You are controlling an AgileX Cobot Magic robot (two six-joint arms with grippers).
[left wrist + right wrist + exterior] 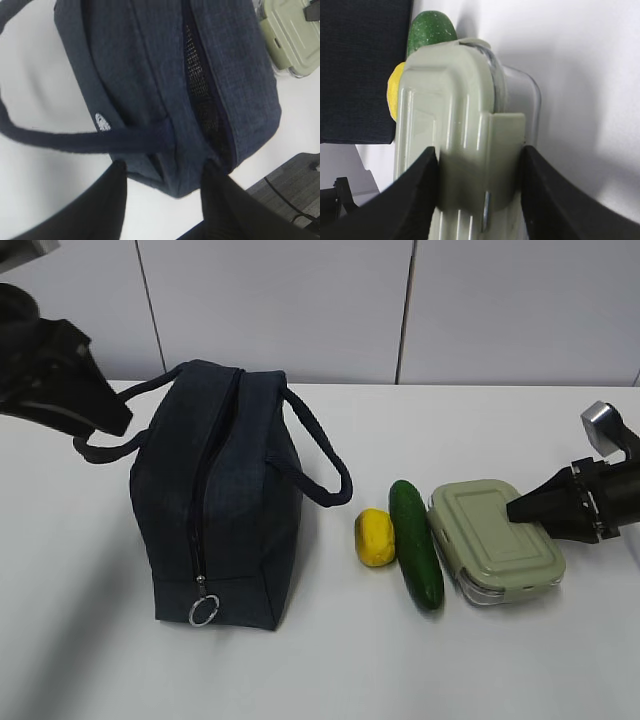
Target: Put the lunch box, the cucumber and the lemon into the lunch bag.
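The navy lunch bag (240, 520) stands left of centre, its zipper parted along the top, with mesh showing in the gap (197, 75). My left gripper (115, 420) is at the bag's far end by a handle; its jaws (165, 167) stand open, with the bag's corner at the fingertips. To the right of the bag lie the yellow lemon (375, 538), the dark green cucumber (415, 545) and the green-lidded lunch box (495, 540). My right gripper (512, 510) grips the lunch box, fingers either side of its latch tab.
The zipper's silver ring pull (205, 610) hangs low on the bag's near end. A loop handle (320, 455) sticks out toward the lemon. The white table ends near the bag's far end, where dark floor with cables (295, 195) shows.
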